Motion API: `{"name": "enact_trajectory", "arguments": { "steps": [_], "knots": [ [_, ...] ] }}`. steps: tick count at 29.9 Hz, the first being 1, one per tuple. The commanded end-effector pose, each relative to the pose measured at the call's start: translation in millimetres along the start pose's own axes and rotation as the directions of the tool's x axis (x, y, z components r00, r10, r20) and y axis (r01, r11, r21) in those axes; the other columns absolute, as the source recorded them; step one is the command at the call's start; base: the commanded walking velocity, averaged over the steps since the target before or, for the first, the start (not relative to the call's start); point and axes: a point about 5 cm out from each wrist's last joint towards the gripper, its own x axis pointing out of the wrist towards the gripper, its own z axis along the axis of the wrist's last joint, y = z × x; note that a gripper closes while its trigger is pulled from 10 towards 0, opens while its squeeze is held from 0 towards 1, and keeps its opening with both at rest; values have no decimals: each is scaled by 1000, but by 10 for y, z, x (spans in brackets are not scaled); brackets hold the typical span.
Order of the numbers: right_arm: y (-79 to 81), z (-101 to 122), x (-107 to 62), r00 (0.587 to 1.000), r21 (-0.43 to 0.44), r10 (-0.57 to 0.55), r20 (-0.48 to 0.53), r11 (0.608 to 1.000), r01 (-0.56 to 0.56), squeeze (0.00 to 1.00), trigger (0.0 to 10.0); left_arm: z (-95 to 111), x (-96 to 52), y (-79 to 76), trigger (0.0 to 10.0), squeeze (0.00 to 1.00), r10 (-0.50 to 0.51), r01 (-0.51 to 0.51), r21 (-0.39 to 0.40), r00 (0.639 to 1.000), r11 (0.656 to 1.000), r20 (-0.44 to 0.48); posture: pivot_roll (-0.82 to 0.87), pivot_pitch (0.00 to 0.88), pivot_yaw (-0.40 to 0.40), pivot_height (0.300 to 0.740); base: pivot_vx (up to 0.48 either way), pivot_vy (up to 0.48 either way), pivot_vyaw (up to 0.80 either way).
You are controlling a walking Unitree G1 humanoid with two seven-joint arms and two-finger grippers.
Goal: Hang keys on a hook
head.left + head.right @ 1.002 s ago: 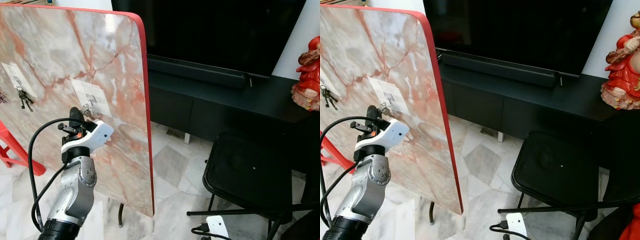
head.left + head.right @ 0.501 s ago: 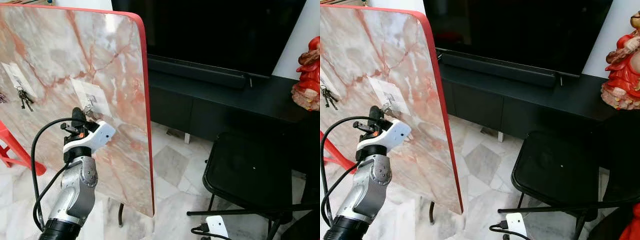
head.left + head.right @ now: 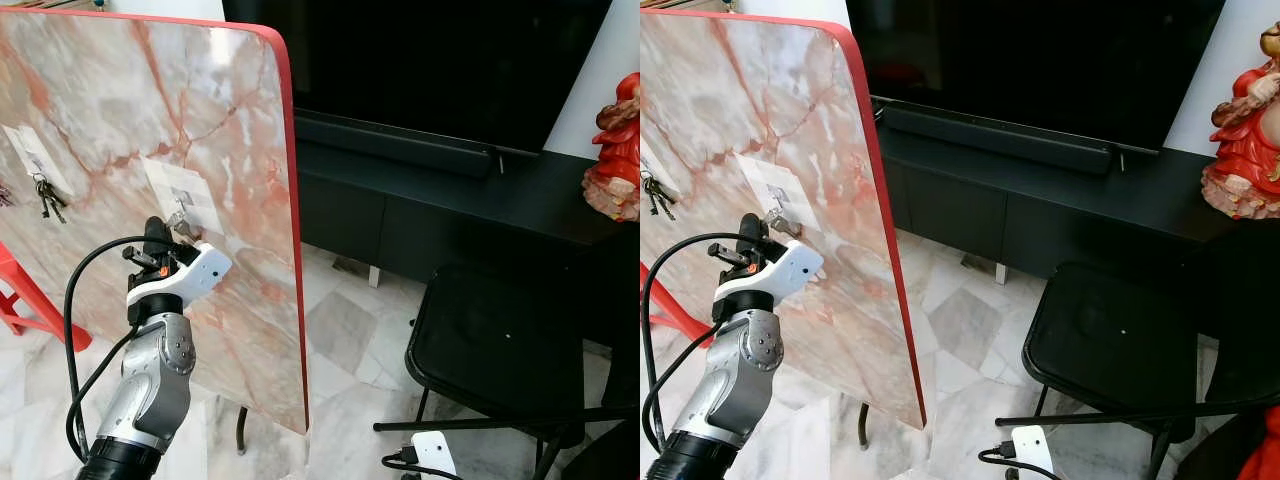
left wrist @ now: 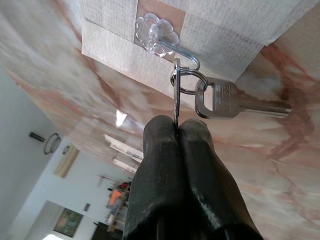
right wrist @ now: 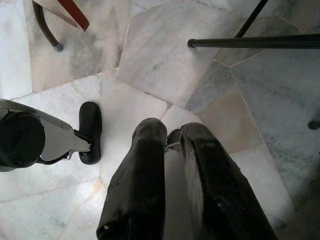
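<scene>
My left gripper (image 4: 176, 125) is raised against the upright marble board (image 3: 230, 120) and is shut on a flat key held edge-on. Its key ring (image 4: 187, 82) carries a second silver key (image 4: 235, 100) and sits right at the bend of the metal hook (image 4: 172, 50). That hook has a clear flower-shaped base on a pale patch. I cannot tell whether the ring is over the hook's tip. In the left eye view the left gripper (image 3: 160, 238) is just below the hook (image 3: 180, 215). My right gripper (image 5: 172, 132) hangs idle over the floor.
Another bunch of keys (image 3: 45, 197) hangs on a hook further left on the board. A black chair (image 3: 500, 350) stands to the right, with a black TV console (image 3: 450, 200) and a red figurine (image 3: 618, 150) behind. A red stool (image 3: 20, 300) is at the far left.
My left gripper has edged slightly right and down along the board, keeping its hold on the key. The rest has not moved.
</scene>
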Motion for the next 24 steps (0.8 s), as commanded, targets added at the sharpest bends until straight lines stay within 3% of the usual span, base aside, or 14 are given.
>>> {"name": "enact_trajectory", "arguments": {
  "steps": [1, 24],
  "knots": [
    [9, 17, 2, 1000, 13, 4, 12, 1000, -4, 0, 10000, -28, 18, 3, 10000, 0, -8, 8, 26, 1000, 1000, -9, -41, 0, 19, 716, 0, 0, 0],
    [8, 19, 2, 1000, 16, 3, 13, 1000, -3, 0, 10000, 13, 59, 23, 10000, 0, 9, -10, 81, 1000, 997, 12, -41, 0, 19, 716, 0, 0, 0]
  ]
}}
